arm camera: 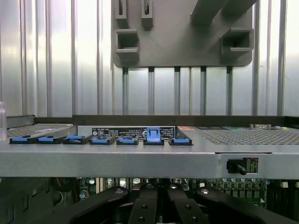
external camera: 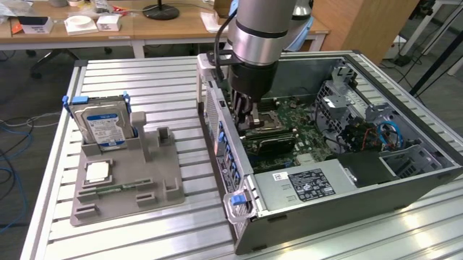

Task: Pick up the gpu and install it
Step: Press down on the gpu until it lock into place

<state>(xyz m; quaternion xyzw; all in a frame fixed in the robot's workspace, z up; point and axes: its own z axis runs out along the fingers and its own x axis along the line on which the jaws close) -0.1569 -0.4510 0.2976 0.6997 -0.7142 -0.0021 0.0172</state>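
Exterior view is showing the gripper (external camera: 255, 123) reaching down inside the open metal computer case (external camera: 405, 179), its jaws squeezed shut. A dark flat card, likely the gpu (external camera: 274, 144), is lying on the green board just under it, partly hidden. A shiny hard drive (external camera: 103, 125) is standing in the grey holder (external camera: 155, 187) on the ribbed table's (external camera: 130, 238) other side

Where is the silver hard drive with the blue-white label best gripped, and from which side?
Probably by its top edge, coming from above, with the jaws across its flat faces: the silver hard drive stands upright in the grey moulded holder, with its lower end sunk in a slot.
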